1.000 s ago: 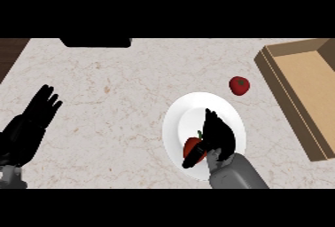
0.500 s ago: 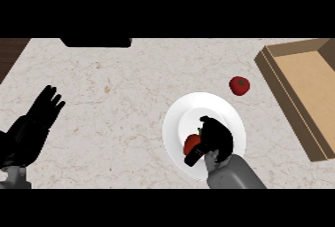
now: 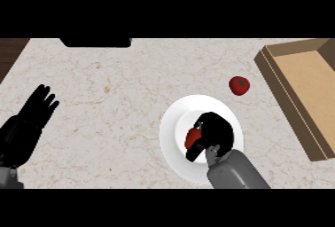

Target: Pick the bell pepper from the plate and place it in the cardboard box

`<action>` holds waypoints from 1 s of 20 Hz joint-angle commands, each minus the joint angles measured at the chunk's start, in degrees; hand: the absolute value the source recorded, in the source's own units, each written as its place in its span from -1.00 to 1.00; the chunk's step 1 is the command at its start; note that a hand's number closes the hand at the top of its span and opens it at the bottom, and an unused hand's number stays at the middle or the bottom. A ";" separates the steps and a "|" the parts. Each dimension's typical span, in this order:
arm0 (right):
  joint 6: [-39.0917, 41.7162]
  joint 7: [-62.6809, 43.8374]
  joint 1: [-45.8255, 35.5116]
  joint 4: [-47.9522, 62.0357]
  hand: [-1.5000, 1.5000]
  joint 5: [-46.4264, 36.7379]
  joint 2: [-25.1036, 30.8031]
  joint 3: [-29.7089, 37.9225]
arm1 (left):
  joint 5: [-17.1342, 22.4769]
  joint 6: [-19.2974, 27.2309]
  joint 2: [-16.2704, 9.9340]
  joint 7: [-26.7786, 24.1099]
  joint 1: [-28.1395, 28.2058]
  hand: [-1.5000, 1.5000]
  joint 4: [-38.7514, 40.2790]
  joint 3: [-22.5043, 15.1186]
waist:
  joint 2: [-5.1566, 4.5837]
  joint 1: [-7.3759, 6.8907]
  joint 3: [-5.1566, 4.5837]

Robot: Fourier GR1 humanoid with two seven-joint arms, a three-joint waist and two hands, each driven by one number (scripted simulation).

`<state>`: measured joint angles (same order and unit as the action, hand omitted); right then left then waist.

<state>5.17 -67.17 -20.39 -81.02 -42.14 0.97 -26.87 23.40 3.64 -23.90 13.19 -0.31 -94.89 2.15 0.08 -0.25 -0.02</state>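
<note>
Nearest, at the lower edge: right grey forearm [image 3: 237,170] coming up over the white plate [image 3: 175,133], right robot hand [image 3: 211,133] lying on the plate with fingers curled over and round the bell pepper [image 3: 193,138]. Only a red sliver of the pepper showing at the hand's left side, the rest hidden under the black fingers. Pepper seemingly not yet lifted off the plate, though hard to judge from straight above.

At the left edge: left robot hand [image 3: 29,119] released, fingers straight and up, resting well apart from everything else.

Step in hand, by the look of it: the grasp itself, closing on the pepper, with the carry not yet begun.

Further out, beyond the plate's upper right rim: a second red fruit, tomato-like [image 3: 239,85], loose on the marbled counter [image 3: 111,88], between plate and box. Not the task's thing; best avoided on the way across.

Farthest, at the right edge: cardboard box [image 3: 280,77], open-topped, long side running down the view, near wall facing the plate.

Next move likely calling for a straight lift clear of the plate, a swing rightward high enough to pass the box's near wall, then a lowering inside before opening the fingers.
</note>
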 commanded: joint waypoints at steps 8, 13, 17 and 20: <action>8.62 20.43 -18.51 19.23 1.00 5.88 14.55 14.89 | -1.16 -1.81 -0.27 0.16 -0.88 0.00 -0.11 0.77 | -0.81 -2.20 0.09; 3.44 26.51 -27.28 31.99 1.00 -0.53 16.74 15.54 | -0.36 -2.89 0.46 0.81 -0.77 0.00 0.42 1.34 | -0.57 -1.71 0.06; 3.51 24.54 -30.71 29.52 1.00 -3.57 15.38 14.32 | -2.61 -1.40 3.37 -1.04 -0.15 0.00 0.32 0.44 | -0.15 -0.66 0.01; 3.40 24.63 -31.53 24.69 1.00 -5.32 15.63 13.23 | -1.93 -3.74 2.39 -2.52 0.55 0.00 3.08 2.32 | 0.00 -0.16 -0.01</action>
<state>7.77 -41.70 -48.62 -53.34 -45.53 16.40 -13.14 21.29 1.31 -21.66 12.11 -0.75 -93.13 3.42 -0.15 -0.87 0.00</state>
